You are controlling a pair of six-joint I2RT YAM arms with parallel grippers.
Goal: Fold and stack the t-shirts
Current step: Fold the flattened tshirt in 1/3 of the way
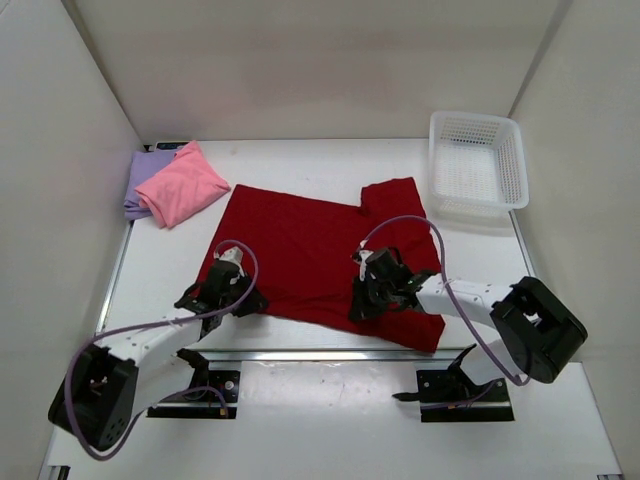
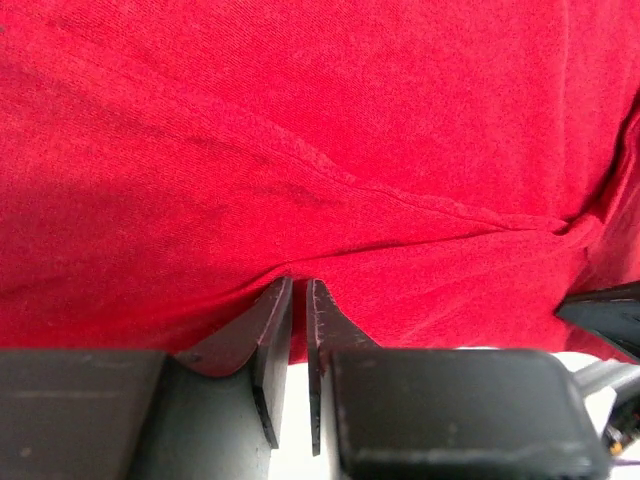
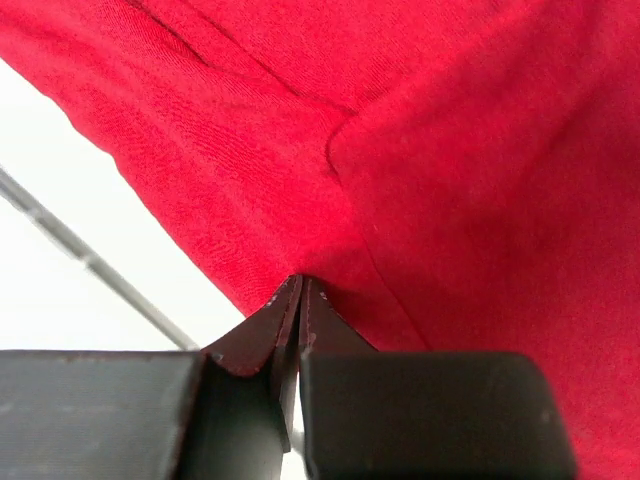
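The dark red t-shirt [image 1: 300, 250] lies spread flat across the middle of the table. My left gripper [image 1: 250, 298] is at its near left edge, shut on a pinch of the red fabric [image 2: 320, 120], which bunches between the fingertips of the left gripper [image 2: 300, 285]. My right gripper [image 1: 358, 306] sits at the shirt's near hem, right of centre. Its jaws are pressed together on a pucker of the cloth [image 3: 450, 150] at the tips of the right gripper [image 3: 302, 282]. A folded pink t-shirt [image 1: 183, 185] rests on a lavender t-shirt [image 1: 140, 180] at the back left.
A white plastic lattice basket [image 1: 522, 170] stands at the back right corner. White walls enclose the table on three sides. A metal rail runs along the table's near edge, just behind the arm bases.
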